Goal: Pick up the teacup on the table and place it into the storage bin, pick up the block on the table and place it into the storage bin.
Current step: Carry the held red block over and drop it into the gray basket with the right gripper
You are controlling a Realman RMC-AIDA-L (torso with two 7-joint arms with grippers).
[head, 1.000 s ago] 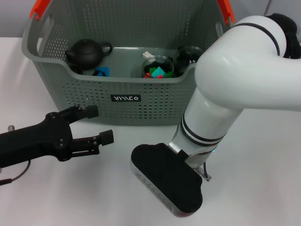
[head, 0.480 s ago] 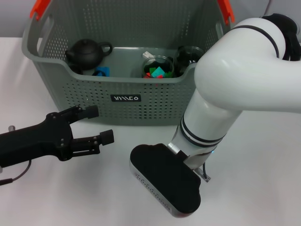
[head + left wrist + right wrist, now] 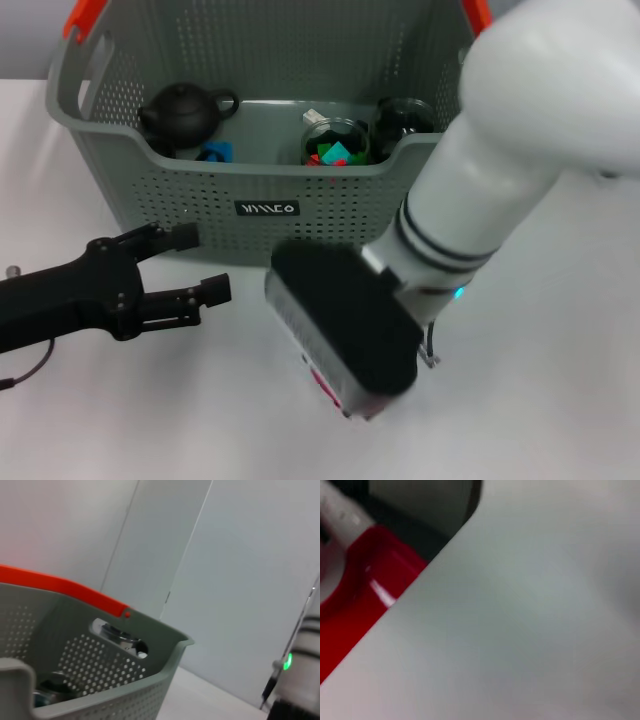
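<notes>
Nearest you, the right gripper point(image 3: 345, 385) hangs low over the white table point(image 3: 560, 400), hidden under its own black wrist housing; you cannot tell how its jaws stand. A glossy red block point(image 3: 350, 595) fills a corner of its wrist view, probably the piece it already holds. The left gripper point(image 3: 205, 265) waits in front of the bin with jaws wide apart, holding nothing. Beyond, the storage bin point(image 3: 270, 210) contains a dark teapot point(image 3: 183, 112) and glass cups point(image 3: 335, 140).
</notes>
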